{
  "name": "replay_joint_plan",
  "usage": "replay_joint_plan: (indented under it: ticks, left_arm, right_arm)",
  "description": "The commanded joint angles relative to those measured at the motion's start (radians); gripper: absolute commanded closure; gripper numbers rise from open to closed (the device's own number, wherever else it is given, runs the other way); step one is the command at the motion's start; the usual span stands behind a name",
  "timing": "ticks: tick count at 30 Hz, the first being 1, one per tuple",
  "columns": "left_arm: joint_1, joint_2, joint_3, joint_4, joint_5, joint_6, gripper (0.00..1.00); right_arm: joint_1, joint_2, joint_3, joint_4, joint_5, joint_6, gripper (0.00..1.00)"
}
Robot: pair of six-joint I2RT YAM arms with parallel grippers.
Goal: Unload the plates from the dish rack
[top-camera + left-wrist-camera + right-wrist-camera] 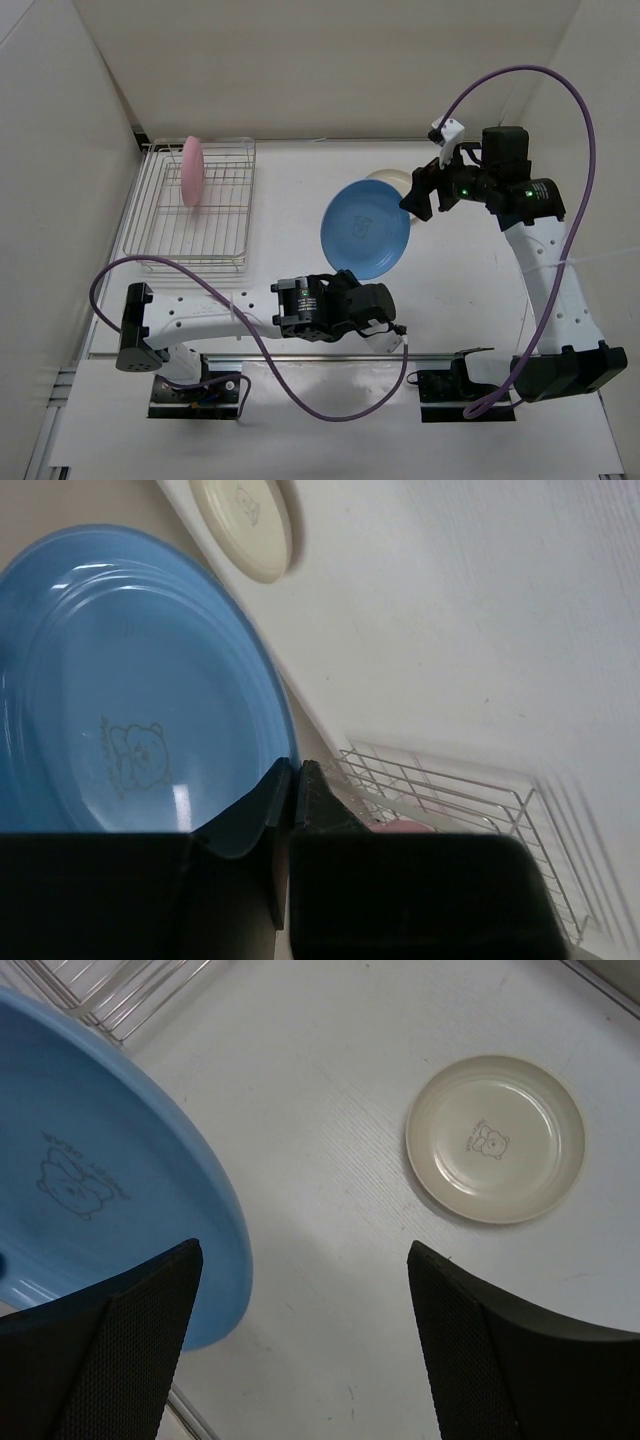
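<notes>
My left gripper (345, 278) (296, 770) is shut on the near rim of the blue plate (365, 230) (120, 680) (90, 1180), which it holds tilted over the middle of the table. The cream plate (390, 180) (245, 520) (495, 1140) lies flat on the table just beyond, partly hidden in the top view. My right gripper (415, 205) (303, 1250) hovers open at the right rim of the blue plate, holding nothing. The pink plate (192, 170) (405, 825) stands on edge in the dish rack (195, 257) (450, 790) (110, 990) at the back left.
White walls close in the table at the back and on both sides. Purple cables loop from both arms, one of them over the near edge of the table. The rack sits against the left wall.
</notes>
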Motion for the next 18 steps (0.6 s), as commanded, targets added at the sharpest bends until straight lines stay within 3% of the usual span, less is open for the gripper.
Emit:
replay_joint_plan:
  ticks: [1, 5, 7, 9, 10, 12, 18]
  left_arm:
    - [-0.007, -0.012, 0.070, 0.084, -0.048, 0.045, 0.89]
    - [-0.007, 0.022, 0.120, 0.093, -0.037, 0.034, 0.89]
    - [-0.007, 0.022, 0.134, 0.093, -0.037, 0.034, 0.89]
    - [-0.007, 0.031, 0.134, 0.093, -0.037, 0.034, 0.89]
    - [-0.007, 0.031, 0.134, 0.102, -0.037, 0.034, 0.89]
    - [-0.007, 0.031, 0.134, 0.102, -0.037, 0.034, 0.89]
    - [0.020, 0.040, 0.113, 0.180, -0.046, 0.048, 0.89]
  right_arm:
    - [0.007, -0.026, -0.015, 0.071, -0.045, 0.009, 0.14]
    - [0.007, -0.014, -0.050, 0.071, -0.054, 0.009, 0.18]
    - [0.007, -0.014, -0.064, 0.080, -0.054, 0.009, 0.31]
    - [0.007, -0.014, -0.075, 0.089, -0.054, 0.009, 0.47]
    - [0.007, -0.014, -0.075, 0.089, -0.054, 0.009, 0.72]
    - [0.007, -0.014, -0.084, 0.089, -0.054, 0.018, 1.00]
    - [0.007, -0.014, -0.084, 0.099, -0.054, 0.027, 1.00]
